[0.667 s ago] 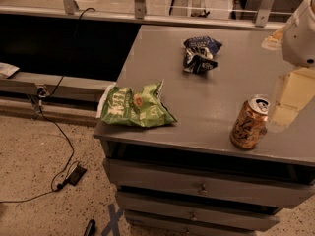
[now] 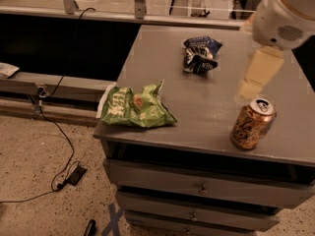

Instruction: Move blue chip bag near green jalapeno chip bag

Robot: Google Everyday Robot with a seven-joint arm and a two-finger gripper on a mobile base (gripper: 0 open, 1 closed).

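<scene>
The blue chip bag lies crumpled on the far middle of the grey cabinet top. The green jalapeno chip bag lies flat at the front left corner, partly over the left edge. The two bags are well apart. My gripper hangs from the white arm at the upper right. It is blurred, above the table, to the right of the blue bag and just behind the can. It holds nothing that I can see.
An orange soda can stands upright near the front right edge, just below the gripper. Drawers are under the top. A black cable trails on the floor at left, and a metal rail runs behind.
The gripper has moved left and a little farther back, closer to the blue chip bag. The bags and the can have not moved.
</scene>
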